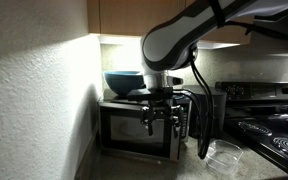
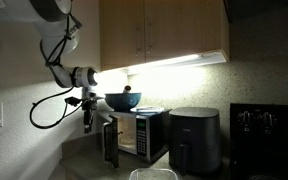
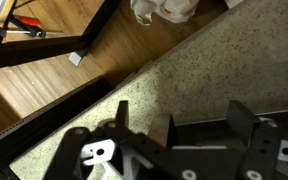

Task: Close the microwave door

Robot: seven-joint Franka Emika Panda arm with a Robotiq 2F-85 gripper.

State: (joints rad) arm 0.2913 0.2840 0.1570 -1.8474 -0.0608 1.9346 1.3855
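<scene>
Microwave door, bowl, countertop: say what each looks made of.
The door looks like dark glass in a frame, but it is too dim to confirm. The bowl is smooth and blue: ceramic or plastic. The countertop is beige and speckled: granite or stone-look laminate.

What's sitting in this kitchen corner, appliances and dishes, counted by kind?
Microwave: 1
Black air fryer: 1
Stove: 1
Blue bowl, on top of the microwave: 1
White plate, on top of the microwave: 1
Clear container: 1
Total: 6
</scene>
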